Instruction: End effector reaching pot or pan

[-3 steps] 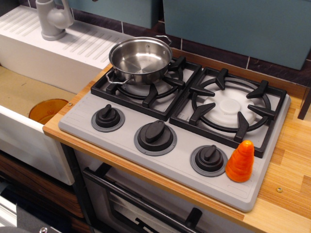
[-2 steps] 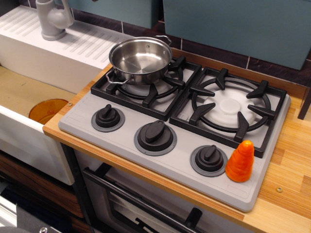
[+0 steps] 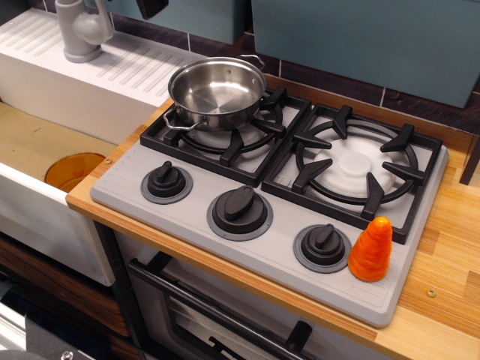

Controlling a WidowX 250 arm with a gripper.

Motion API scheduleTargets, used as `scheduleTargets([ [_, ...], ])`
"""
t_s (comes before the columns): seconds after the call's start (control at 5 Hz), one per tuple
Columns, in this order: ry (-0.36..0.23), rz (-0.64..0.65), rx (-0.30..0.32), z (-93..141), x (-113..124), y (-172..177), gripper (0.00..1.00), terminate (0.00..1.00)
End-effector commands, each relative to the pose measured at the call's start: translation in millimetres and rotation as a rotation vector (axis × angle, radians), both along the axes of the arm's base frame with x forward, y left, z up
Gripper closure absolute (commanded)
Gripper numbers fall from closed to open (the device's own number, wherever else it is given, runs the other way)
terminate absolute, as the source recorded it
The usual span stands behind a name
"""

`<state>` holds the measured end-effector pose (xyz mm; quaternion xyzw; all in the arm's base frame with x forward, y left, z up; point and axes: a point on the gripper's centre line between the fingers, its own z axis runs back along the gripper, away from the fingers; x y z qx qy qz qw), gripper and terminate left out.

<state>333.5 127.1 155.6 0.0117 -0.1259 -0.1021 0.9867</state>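
Watching the black tool (image 3: 152,7) edging into view at the top edge, I am seeing only a dark corner of it, so I cannot tell whether its fingers are apart or together. I am judging the reach as barely begun: the tool is sitting high and well apart from the shiny stainless-steel round shallow pot (image 3: 217,91), up and to the left of it in the picture, with nothing touching.

Noting the pot's place: it is resting upright on the black left burner grate (image 3: 229,133) of the grey stove top (image 3: 247,247), at the grate's back-left part. It is looking empty, the inside bright and mirror-like. One thin wire loop handle (image 3: 174,124) is pointing toward the front-left, the other toward the back-right.

Still to do, as I am reading it: nearly the whole descent toward the pot.

Also logging an orange cone-shaped object (image 3: 371,250) standing at the stove's front right, just beside the right knob, well clear of the pot, and the wooden worktop (image 3: 442,300) carrying the stove.
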Motion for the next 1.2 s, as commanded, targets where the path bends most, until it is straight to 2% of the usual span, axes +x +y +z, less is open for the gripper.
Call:
scheduleTargets([
  [0.0, -0.05, 0.11, 0.016, 38, 10, -52, 0.0, 0.0],
  [0.4, -0.055, 0.182, -0.014, 42, 27, -99, 0.0, 0.0],
  [0.8, -0.076, 0.187, -0.001, 41, 39, -113, 0.0, 0.0],
  [1.0, -0.112, 0.167, 0.019, 24, 41, -111, 0.0, 0.0],
])
